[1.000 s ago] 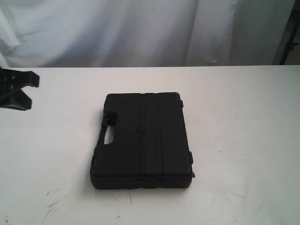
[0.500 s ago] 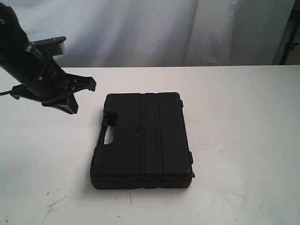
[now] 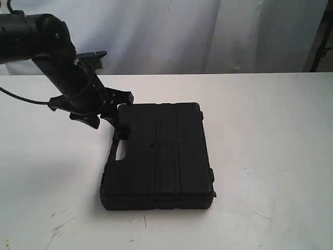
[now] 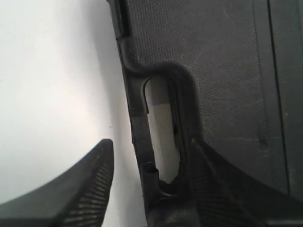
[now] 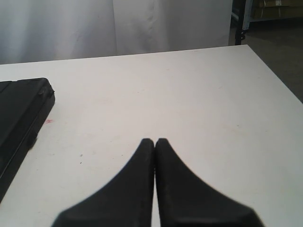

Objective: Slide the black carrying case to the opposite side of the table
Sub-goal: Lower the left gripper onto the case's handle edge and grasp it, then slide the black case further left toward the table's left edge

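Note:
The black carrying case (image 3: 166,156) lies flat in the middle of the white table (image 3: 270,130), its handle (image 3: 111,151) facing left. My left gripper (image 3: 112,110) hangs open over the case's far-left corner. In the left wrist view the case (image 4: 222,71) fills the right part of the frame. The left gripper (image 4: 150,144) straddles the handle bar (image 4: 139,118), one finger over the table (image 4: 47,71) and the other over the lid. My right gripper (image 5: 154,141) is shut and empty above the table (image 5: 165,85), with the case's corner (image 5: 19,113) off to one side. The exterior view does not show it.
A white curtain (image 3: 171,36) hangs behind the table's far edge. Faint dark scuffs (image 3: 60,226) mark the tabletop near the front left. A dark stand (image 3: 323,49) shows at the far right, beyond the table.
My left arm has swung in from the left edge toward the case and now reaches its handle corner. The case has not moved.

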